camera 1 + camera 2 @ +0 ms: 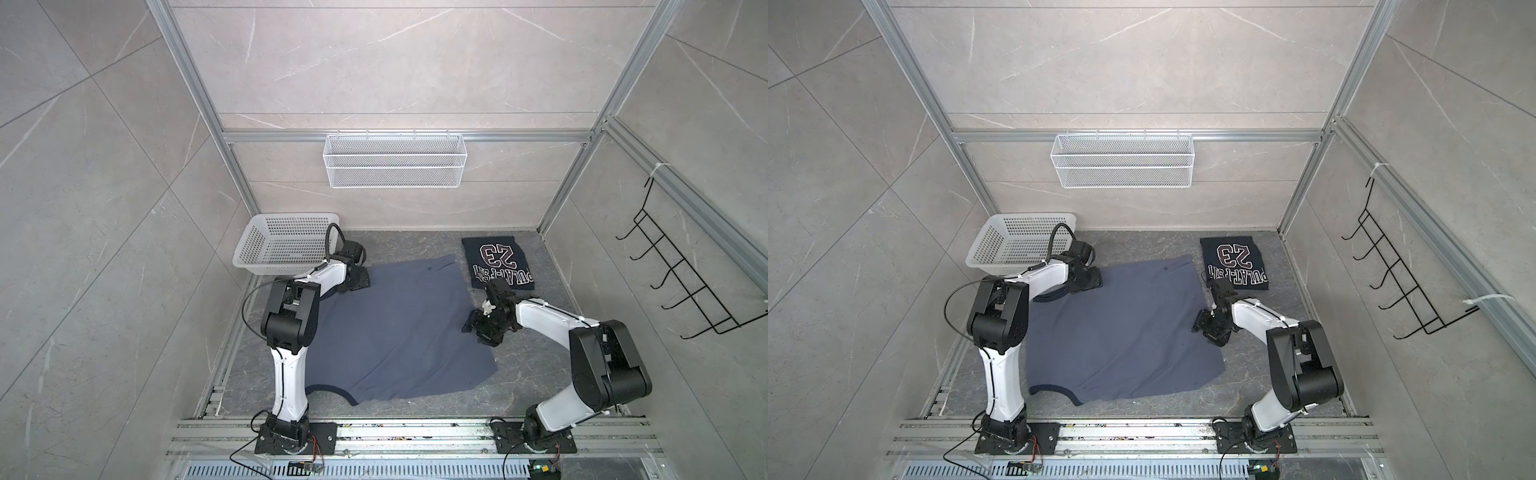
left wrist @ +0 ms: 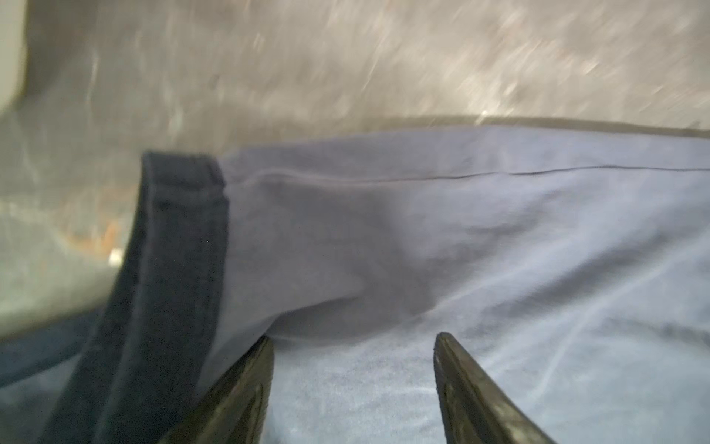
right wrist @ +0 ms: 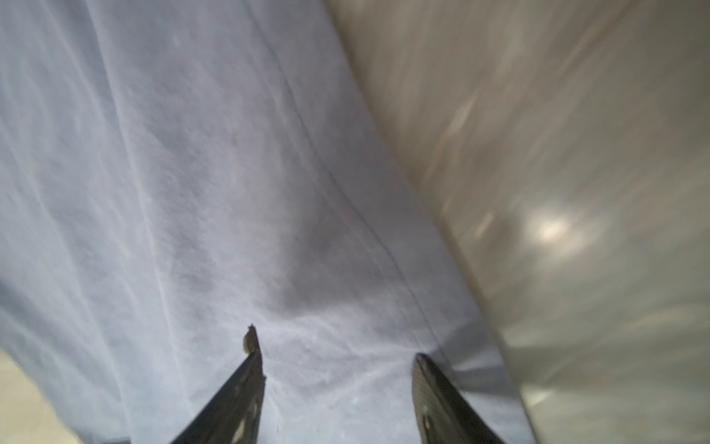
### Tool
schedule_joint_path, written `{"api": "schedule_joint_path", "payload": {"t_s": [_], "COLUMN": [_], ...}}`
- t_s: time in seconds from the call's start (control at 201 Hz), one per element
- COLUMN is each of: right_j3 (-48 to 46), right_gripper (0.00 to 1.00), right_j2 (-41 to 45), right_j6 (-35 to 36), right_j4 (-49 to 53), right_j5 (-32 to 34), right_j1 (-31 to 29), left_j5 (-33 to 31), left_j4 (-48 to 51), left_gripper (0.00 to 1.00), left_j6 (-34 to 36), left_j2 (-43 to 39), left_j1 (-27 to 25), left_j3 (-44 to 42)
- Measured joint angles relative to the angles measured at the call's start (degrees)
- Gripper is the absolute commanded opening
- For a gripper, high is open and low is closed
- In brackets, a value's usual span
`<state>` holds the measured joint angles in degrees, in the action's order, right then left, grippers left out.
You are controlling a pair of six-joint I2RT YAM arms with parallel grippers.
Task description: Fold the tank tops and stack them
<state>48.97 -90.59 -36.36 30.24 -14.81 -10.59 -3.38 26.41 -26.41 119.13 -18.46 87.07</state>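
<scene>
The dark marbled tabletop [image 1: 540, 374] is carrying the slate blue-grey sleeveless cloth tank top [image 1: 395, 328], which is lying spread flat across its middle. The white perforated plastic basket [image 1: 257, 245] is sitting just beyond that top's far left corner. The near-black navy tank top [image 1: 496, 262] with the "23" print is lying folded just beside its far right corner. The left gripper [image 2: 353, 338] is standing low over the blue-grey top's far left edge, jaws spread and holding nothing. The right gripper [image 3: 334, 342] is sitting over its right edge, jaws likewise apart and empty. A dark trim band [image 2: 173, 269] is running beside the left gripper.
</scene>
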Motion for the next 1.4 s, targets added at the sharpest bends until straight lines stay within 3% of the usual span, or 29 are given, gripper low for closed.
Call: {"api": "schedule_joint_path", "payload": {"t_s": [0.129, 0.244, 0.478, 0.737, 0.881, 1.125, 1.399], "right_j3": [-0.28, -2.16, -13.22, -22.75, -22.77, -18.93, -2.64], "right_gripper": [0.64, 0.64, 0.60, 0.61, 0.59, 0.59, 0.61], "right_j2": [5.51, 15.65, 28.96, 35.93, 34.07, 23.26, 9.20], "right_j6": [1.62, 1.64, -3.91, -11.04, -12.33, -13.25, -13.27], "right_j4": [3.02, 6.45, 9.66, 10.05, 8.22, 2.93, 0.90], "right_j5": [3.74, 6.36, 5.70, 2.01, 1.33, 1.27, 4.33], "right_j1": [0.70, 0.66, 0.66, 0.00, -1.07, -6.32, -13.66], "left_j5": [-0.96, -1.99, -3.23, -4.02, -4.07, -5.57, -7.13], "left_j4": [3.52, 6.12, 4.83, 1.33, -0.39, -1.62, -2.56], "left_gripper": [0.78, 0.78, 0.78, 0.78, 0.78, 0.78, 0.78], "left_j6": [0.72, 0.17, -4.35, -10.84, -13.73, -17.62, -18.84], "left_j2": [-2.38, -10.95, -35.69, -44.63, -46.14, -46.14, -46.14], "left_j1": [-2.03, -5.77, -13.94, -17.05, -17.68, -17.66, -17.66], "left_j3": [2.60, -0.96, -19.47, -39.76, -44.98, -50.66, -51.36]}}
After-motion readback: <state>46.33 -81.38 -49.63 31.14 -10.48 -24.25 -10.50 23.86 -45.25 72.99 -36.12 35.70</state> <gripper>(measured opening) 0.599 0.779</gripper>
